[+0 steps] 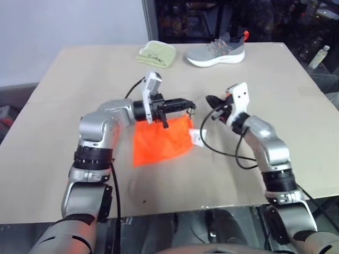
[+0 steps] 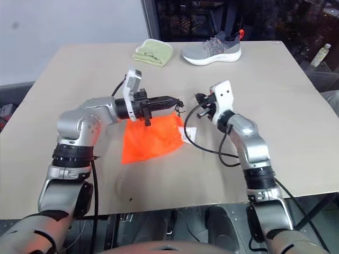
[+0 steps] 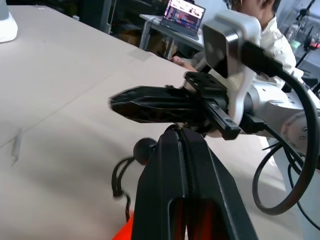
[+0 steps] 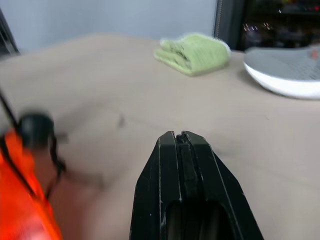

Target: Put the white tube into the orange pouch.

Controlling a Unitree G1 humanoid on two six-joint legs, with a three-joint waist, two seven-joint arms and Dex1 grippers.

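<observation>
Orange pouch (image 1: 160, 138) hangs from the clenched left tool (image 1: 186, 103); bare table lies just below the empty, shut right tool (image 1: 211, 100).

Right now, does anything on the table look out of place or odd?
Yes. A grey sneaker sits at the table's far edge beside a folded green cloth, an odd thing beside a packing job. The orange pouch hangs lifted by one corner from the left gripper, with something white at its edge.
</observation>
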